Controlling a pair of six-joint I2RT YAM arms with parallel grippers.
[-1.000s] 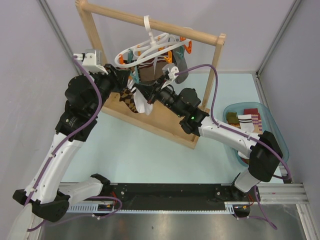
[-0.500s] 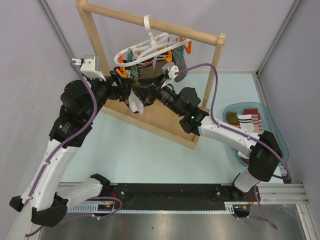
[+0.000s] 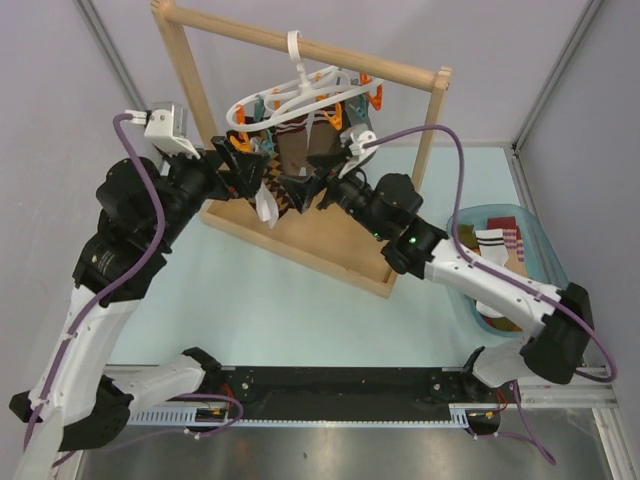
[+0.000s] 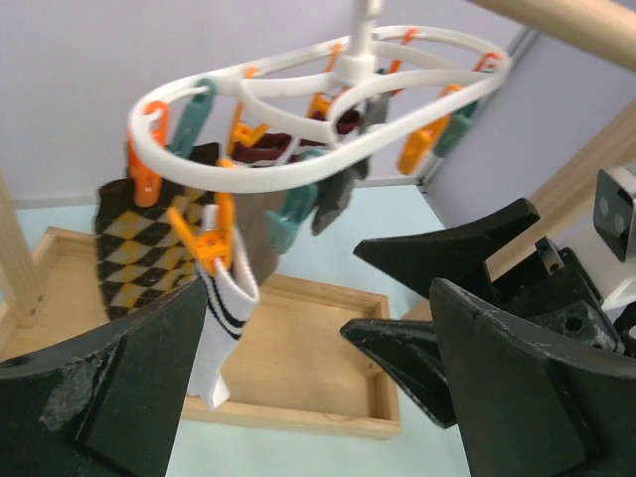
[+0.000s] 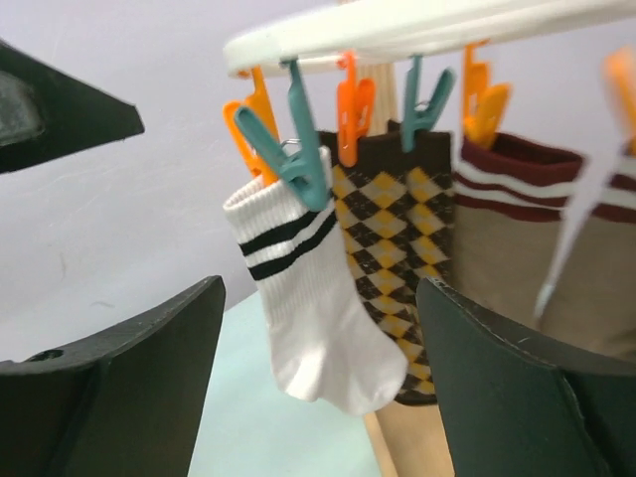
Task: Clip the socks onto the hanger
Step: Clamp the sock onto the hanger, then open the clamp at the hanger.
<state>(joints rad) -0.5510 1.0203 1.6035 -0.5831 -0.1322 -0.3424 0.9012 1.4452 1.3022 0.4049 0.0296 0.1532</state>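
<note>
Left gripper (image 3: 243, 166) and right gripper (image 3: 312, 178) gape empty; draw both back level, so the sock (image 5: 316, 316) at mid-frame keeps clipped to the hanger (image 4: 258, 182).

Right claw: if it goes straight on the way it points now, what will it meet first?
Most likely the white sock, hanging straight ahead of the open right claw; the argyle sock hangs beside it. Depth is unclear.
</note>
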